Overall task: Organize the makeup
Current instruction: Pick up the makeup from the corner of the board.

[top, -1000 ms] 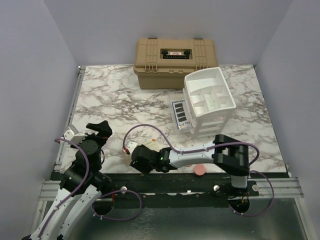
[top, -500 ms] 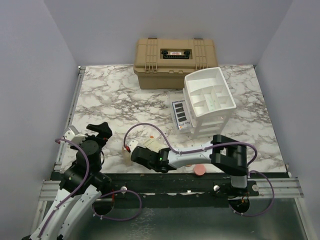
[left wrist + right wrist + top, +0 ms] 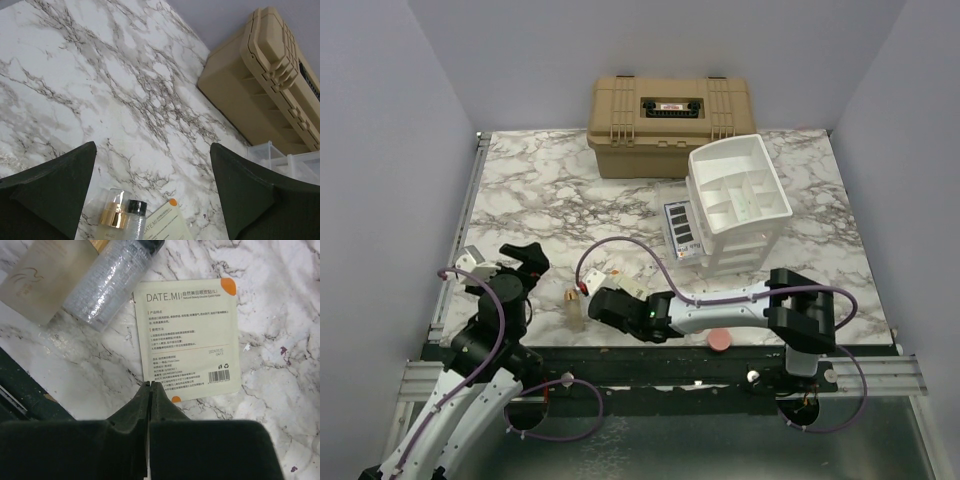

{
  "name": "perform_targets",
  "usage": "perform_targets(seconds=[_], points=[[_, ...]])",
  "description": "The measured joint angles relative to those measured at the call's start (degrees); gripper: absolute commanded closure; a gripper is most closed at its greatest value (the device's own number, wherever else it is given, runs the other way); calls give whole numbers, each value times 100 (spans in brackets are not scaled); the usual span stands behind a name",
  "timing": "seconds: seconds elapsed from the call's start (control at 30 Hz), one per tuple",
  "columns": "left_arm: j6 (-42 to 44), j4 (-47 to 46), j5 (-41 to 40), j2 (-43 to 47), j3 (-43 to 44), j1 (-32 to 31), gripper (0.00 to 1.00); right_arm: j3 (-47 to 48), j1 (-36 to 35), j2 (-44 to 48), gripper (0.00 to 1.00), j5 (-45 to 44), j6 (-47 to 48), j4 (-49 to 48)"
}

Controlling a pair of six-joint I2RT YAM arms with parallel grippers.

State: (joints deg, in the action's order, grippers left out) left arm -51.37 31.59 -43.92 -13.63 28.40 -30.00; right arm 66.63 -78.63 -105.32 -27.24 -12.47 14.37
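A pale makeup sachet (image 3: 185,335) with printed text and orange corner dots lies flat on the marble. My right gripper (image 3: 150,384) is shut, its tips meeting on the sachet's near left corner. Just left of the sachet lie a clear bottle (image 3: 107,282) with a black cap and a beige bottle (image 3: 35,277) with a gold collar. From above, the right gripper (image 3: 603,300) sits low beside the bottles (image 3: 575,310). My left gripper (image 3: 152,146) hangs open above bare marble to the left of the bottles and the sachet (image 3: 167,225), touching nothing.
A white tiered organizer (image 3: 740,195) stands at the right with a dark palette (image 3: 682,228) on its low clear shelf. A tan hard case (image 3: 665,125) sits shut at the back. A pink disc (image 3: 720,340) rests at the table's front edge.
My right gripper has shut and slid slightly right and away from the front edge. The left arm has shifted a little to the right, still open.
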Motion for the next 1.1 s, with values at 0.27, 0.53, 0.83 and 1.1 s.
perform_targets(seconds=[0.27, 0.53, 0.83, 1.1], points=[[275, -404, 509, -573, -2, 0, 1, -2, 160, 426, 47, -15, -101, 133], [1200, -708, 1233, -1775, 317, 20, 1, -730, 627, 979, 42, 831, -870, 155], [2306, -1373, 4437, -4524, 1445, 1215, 1, -780, 780, 1425, 42, 894, -2837, 332], [3182, -1316, 6854, -6102, 2201, 1543, 3, -1491, 627, 1864, 41, 321, -4354, -26]])
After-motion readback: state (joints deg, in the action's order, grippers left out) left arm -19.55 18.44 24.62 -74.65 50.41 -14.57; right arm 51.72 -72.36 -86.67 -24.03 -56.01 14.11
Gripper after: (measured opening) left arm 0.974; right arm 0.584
